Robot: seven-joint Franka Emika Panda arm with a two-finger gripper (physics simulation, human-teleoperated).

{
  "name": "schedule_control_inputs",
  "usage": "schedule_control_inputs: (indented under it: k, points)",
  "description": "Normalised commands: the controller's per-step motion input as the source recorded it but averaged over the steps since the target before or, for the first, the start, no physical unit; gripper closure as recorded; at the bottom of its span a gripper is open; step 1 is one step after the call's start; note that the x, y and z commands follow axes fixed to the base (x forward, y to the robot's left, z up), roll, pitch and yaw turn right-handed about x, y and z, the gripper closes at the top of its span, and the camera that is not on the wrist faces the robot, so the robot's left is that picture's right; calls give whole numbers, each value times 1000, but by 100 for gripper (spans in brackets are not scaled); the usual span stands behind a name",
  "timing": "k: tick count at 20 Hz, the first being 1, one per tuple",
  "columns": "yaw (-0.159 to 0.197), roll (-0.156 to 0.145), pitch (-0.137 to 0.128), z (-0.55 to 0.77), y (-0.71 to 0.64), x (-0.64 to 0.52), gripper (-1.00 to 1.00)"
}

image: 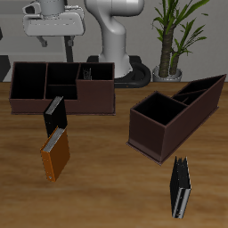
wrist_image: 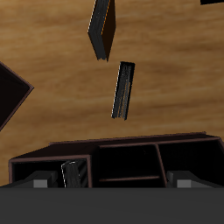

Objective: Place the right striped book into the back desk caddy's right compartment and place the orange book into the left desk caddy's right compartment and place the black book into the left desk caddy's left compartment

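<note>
My gripper is open and empty, high above the back desk caddy. Its fingertips stand wide apart in the wrist view, gripper. A striped book stands upright in one end compartment of that caddy; it also shows in the wrist view. The black book stands on the table just in front of this caddy, and shows in the wrist view. The orange book lies nearer the front edge, also in the wrist view. The left desk caddy sits angled, apart.
A second striped book stands near the table's front edge. A potted plant and the robot's base are at the back. A corner of the left desk caddy shows in the wrist view.
</note>
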Motion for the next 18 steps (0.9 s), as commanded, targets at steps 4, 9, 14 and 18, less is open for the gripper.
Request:
schedule_control_inputs:
  k: [4,9,14,18]
  points:
    - [48,-120,31,236,-615,555,-100]
    - [14,-68,38,12,-156,350,-100]
    - [17,-34,30,50,8,338,-100]
    - [7,-30,54,122,71,598,-100]
